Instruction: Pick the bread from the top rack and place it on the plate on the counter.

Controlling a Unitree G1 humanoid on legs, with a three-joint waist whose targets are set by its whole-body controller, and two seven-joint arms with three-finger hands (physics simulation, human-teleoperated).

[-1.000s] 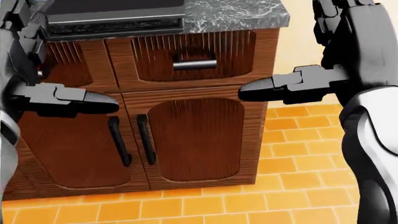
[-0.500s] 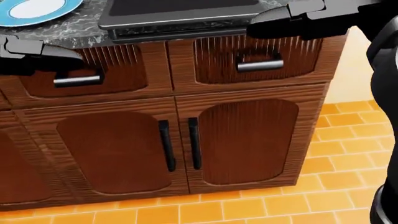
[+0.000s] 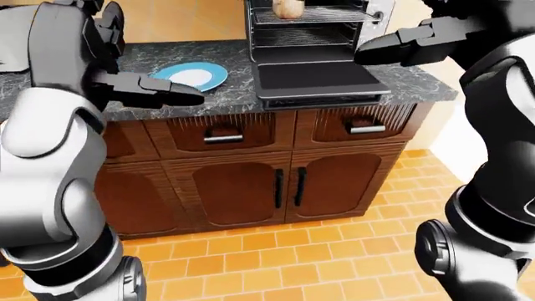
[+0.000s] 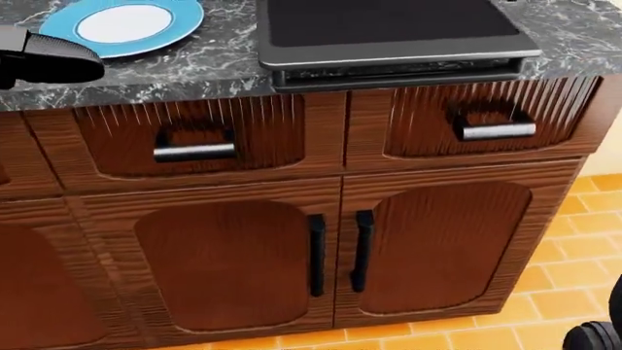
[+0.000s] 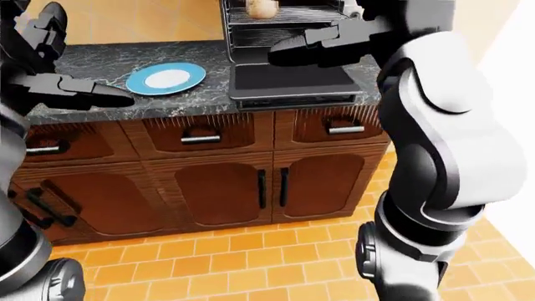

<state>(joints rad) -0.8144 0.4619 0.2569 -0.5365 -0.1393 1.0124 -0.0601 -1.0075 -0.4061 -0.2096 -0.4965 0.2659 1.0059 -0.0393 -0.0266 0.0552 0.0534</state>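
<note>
The bread (image 3: 286, 7), a pale tan loaf, lies on the top rack of the open countertop oven (image 3: 309, 28) at the top of the left-eye view. The blue plate (image 3: 194, 76) with a white centre sits on the dark marble counter (image 3: 50, 103), left of the oven. My left hand (image 3: 185, 95) is open and empty, fingers stretched right, just below-left of the plate. My right hand (image 3: 368, 53) is open and empty, held at the oven's right side, above the lowered oven door (image 3: 316, 78), below and right of the bread.
Below the counter stands a brown wooden cabinet with two drawers (image 4: 195, 149) and double doors with black handles (image 4: 338, 251). The orange tiled floor (image 3: 276, 263) lies below. The counter ends right of the oven at a pale wall (image 3: 434, 135).
The whole head view has shifted: the counter, plate and oven door now sit lower and further right. My right hand has left the head view; my left hand stays at its left edge.
</note>
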